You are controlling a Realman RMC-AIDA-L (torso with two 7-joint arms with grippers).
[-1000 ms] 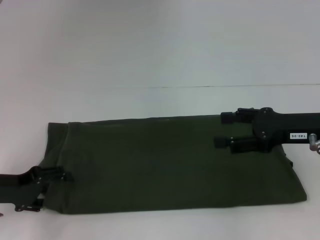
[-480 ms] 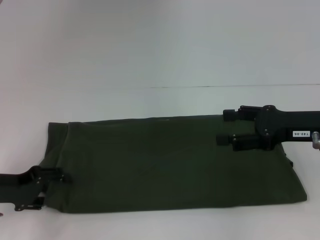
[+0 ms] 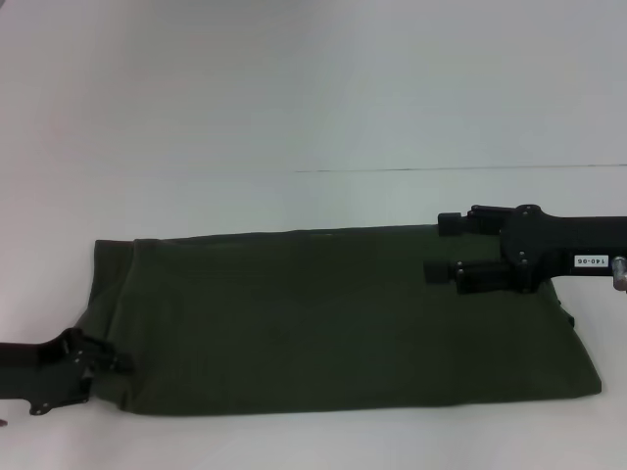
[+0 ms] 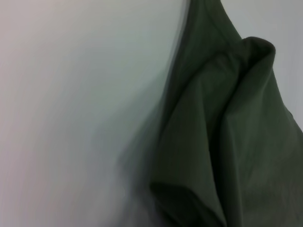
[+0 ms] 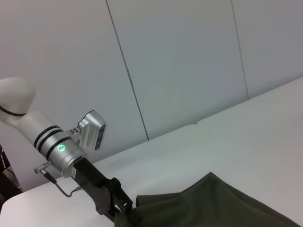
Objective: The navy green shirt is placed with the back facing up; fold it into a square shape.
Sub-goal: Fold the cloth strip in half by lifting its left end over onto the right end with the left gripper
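The left tool sits low at the near-left corner of the navy green shirt, its fingers pinched on the cloth there; the left wrist view shows that corner gathered into a raised, creased fold above the pale bench. The right tool hangs over the far-right part of the shirt with its two fingers parted, one above the other, and seems to hold nothing. Whether it touches the cloth cannot be told.

The shirt lies as a long band across the near part of the bench, wide from left to right and short from front to back. Its sides appear already turned in, since no sleeve or neckline shows, and a second layer edge runs down the left end. So the lengthwise folds look done. What is left, by my reckoning, is to bring one end over towards the other, perhaps twice, until the band becomes a square.

The far edge is straight, and the near-right corner is tidy. Beyond the shirt the bench is broad, giving ample room to carry the left end across, whereas near the front rim there is little margin.
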